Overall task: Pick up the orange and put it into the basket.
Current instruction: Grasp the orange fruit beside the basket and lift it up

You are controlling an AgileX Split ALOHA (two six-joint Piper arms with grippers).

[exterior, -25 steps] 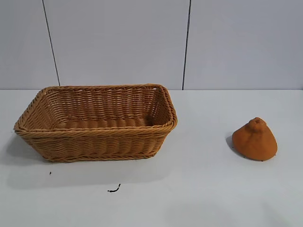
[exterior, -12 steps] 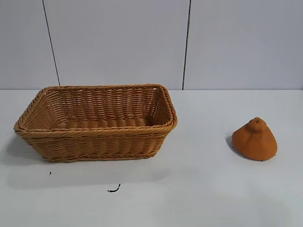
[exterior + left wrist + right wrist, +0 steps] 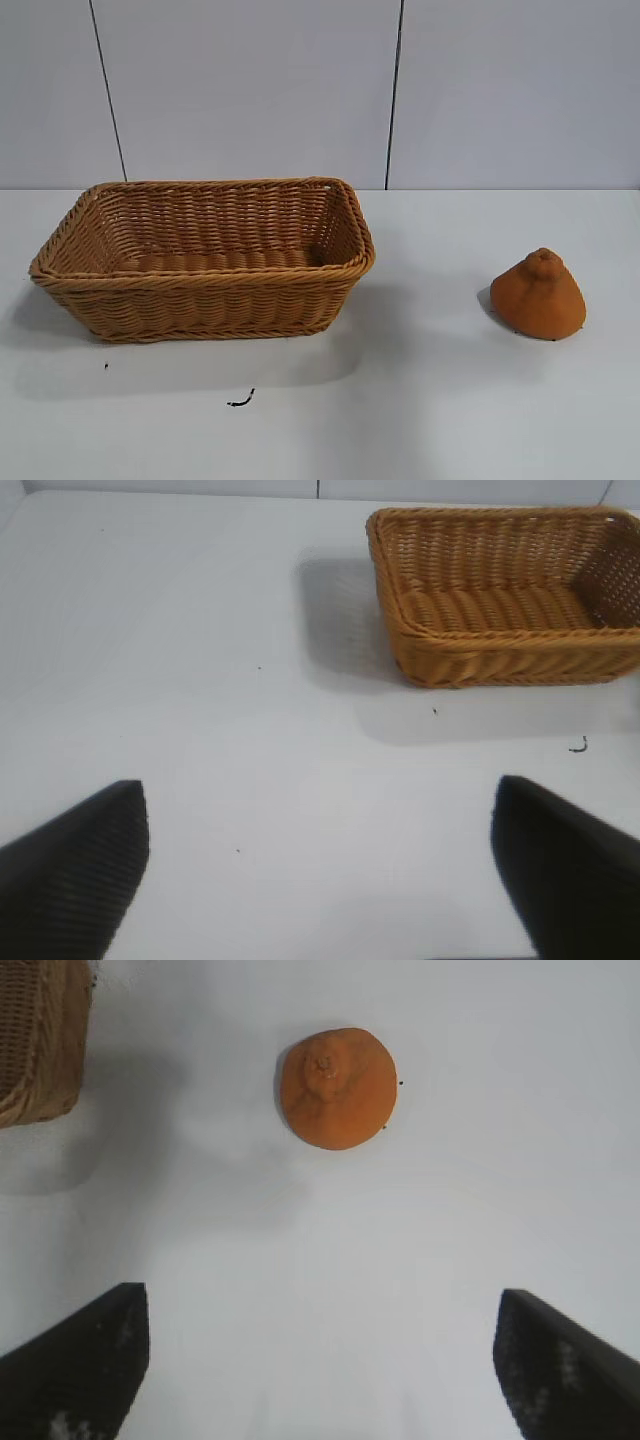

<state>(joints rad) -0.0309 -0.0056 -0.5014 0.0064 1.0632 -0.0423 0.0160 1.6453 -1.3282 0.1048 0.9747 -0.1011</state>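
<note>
While it sits by itself on the white table (image 3: 430,400), the orange (image 3: 539,295) rests on its round bottom with its knobby tip pointing up. It is on the right side of the table in the outside view. Nothing is touching it. From the right wrist camera you look down on it, and the bumpy tip shows in the middle of its round shape.

Off to the left, well apart from the orange, stands the basket (image 3: 205,300). It is big, brown and woven, with a braided rim and sides that lean outward. It has nothing in it, so the orange is not in the basket yet. A small dark squiggly mark (image 3: 241,400) lies on the table just in front of the basket.

High over the table hangs the right gripper (image 3: 320,1360). Its two dark fingers (image 3: 85,1360) are spread wide, and they hold nothing. The orange is some way ahead of it, in line with the gap between the fingers.

On the other side, the left gripper (image 3: 320,865) hangs over a bare part of the table. It is spread wide too and holds nothing. The basket is far from it, off to one side.

Neither arm shows in the outside view.
</note>
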